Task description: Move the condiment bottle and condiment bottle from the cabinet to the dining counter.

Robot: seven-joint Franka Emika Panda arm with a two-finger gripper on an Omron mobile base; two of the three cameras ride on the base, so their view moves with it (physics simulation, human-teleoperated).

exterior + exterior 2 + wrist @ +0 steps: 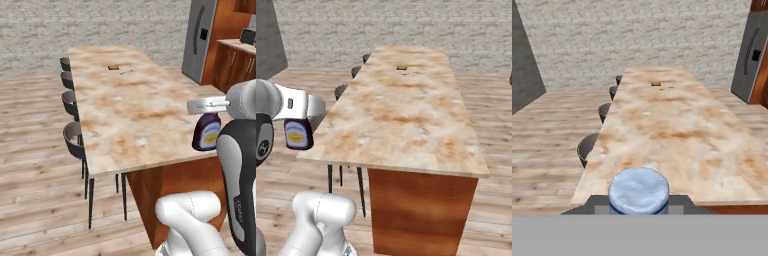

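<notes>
**A:** Where was the condiment bottle (206, 132) at that point?

**B:** In the air, hanging from the gripper (209, 106) at the near end of the dining counter (130, 105). It was a dark bottle with a yellow and blue label. In the left base view it sat at about 3 o'clock, its base level with the counter's near edge. In the right base view the same bottle (298, 134) hung at 9 o'clock, just off the near left corner.

**A:** And how did it sit relative to the fingers?

**B:** Directly below the hand, upright. The hand view looked forward over its pale blue cap (638, 190), which sat at 6 o'clock, centred. The gripper was closed on the bottle near its top, since nothing else was holding it up; the finger pads themselves I could not make out.

**A:** Why carry it that way?

**B:** My guess is that a grip near the top kept it upright, so it could go down base first. It looked not yet over the slab.

**A:** Anything else around?

**B:** A small dark object (113, 67) lay near the counter's far end at 12 o'clock, chairs (74, 137) lined the left side, and a fridge (199, 37) stood at 2 o'clock.
</notes>
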